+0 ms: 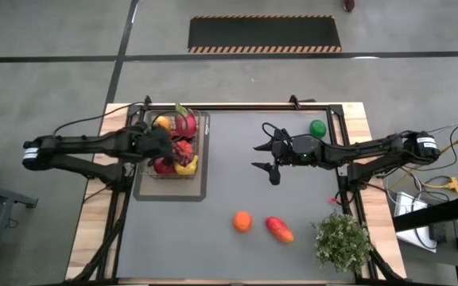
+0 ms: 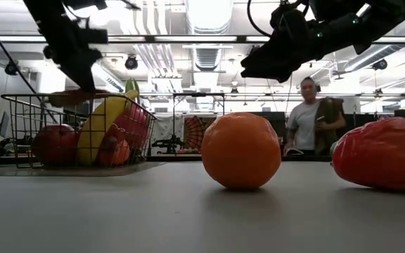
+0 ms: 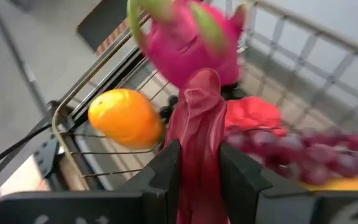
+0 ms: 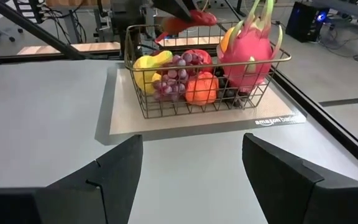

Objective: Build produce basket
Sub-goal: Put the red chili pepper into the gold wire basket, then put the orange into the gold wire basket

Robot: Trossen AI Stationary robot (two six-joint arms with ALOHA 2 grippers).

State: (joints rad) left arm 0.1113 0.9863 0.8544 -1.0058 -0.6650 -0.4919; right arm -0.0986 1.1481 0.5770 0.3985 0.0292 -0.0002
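Observation:
The brass-coloured wire basket (image 1: 200, 151) stands on a flat grey tray (image 1: 201, 191) at the table's left. It holds a pink dragon fruit (image 4: 247, 53), purple grapes (image 4: 176, 78), a yellow banana (image 4: 146, 65), an orange fruit (image 3: 124, 117) and red fruits. My left gripper (image 3: 199, 165) hovers over the basket, shut on a red chilli (image 3: 197, 130). My right gripper (image 4: 191, 171) is open above the table's middle (image 1: 270, 163), facing the basket. An orange (image 1: 242, 221) and a red-orange mango (image 1: 279, 229) lie on the table near its front. A green lime (image 1: 317, 127) rests behind my right arm. My left gripper pinches the red chilli (image 3: 199, 180) between its two fingers, which lie along its length. The fingers come slanting down from above (image 2: 83, 67). The chilli's free end (image 3: 202, 84) sticks out past the fingertips. It is lifted, over the fruits in the basket, about level with the rim (image 4: 185, 22).
A bushy green potted plant (image 1: 342, 241) stands at the table's near right corner. The grey mat between the basket and the loose fruits is open room. A person (image 2: 306, 116) stands in the room beyond the table. A black bar runs along the table's far edge.

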